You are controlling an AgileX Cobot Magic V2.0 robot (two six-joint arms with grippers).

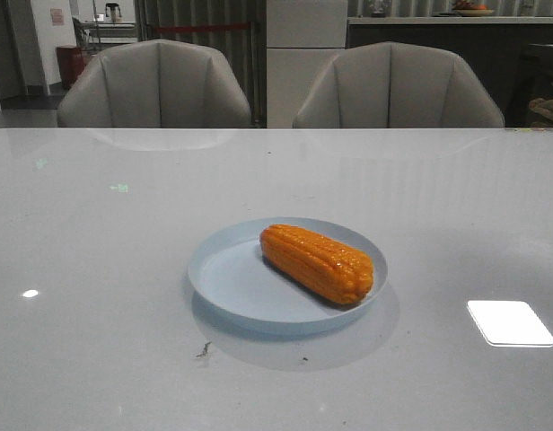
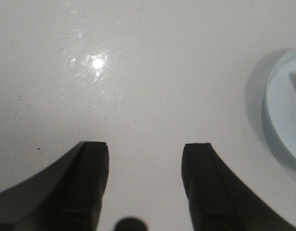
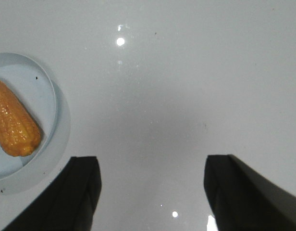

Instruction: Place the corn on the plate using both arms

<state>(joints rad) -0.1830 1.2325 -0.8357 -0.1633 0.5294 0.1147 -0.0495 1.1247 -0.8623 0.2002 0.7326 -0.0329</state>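
Note:
The orange-yellow corn (image 1: 318, 262) lies on its side inside the pale blue plate (image 1: 224, 278), on the plate's right half, in the middle of the table. The right wrist view catches the corn (image 3: 13, 126) and the plate (image 3: 40, 82) off to one side of my right gripper (image 3: 152, 161), which is open over bare table with nothing between its fingers. My left gripper (image 2: 145, 147) is open too, above bare table, with the plate's rim (image 2: 277, 120) at the frame edge. Neither arm shows in the front view.
The table (image 1: 97, 233) is a glossy grey-white top with light reflections, one bright patch (image 1: 510, 323) at the front right. Two grey chairs (image 1: 155, 85) (image 1: 398, 85) stand behind its far edge. A small dark smudge (image 1: 203, 350) lies in front of the plate.

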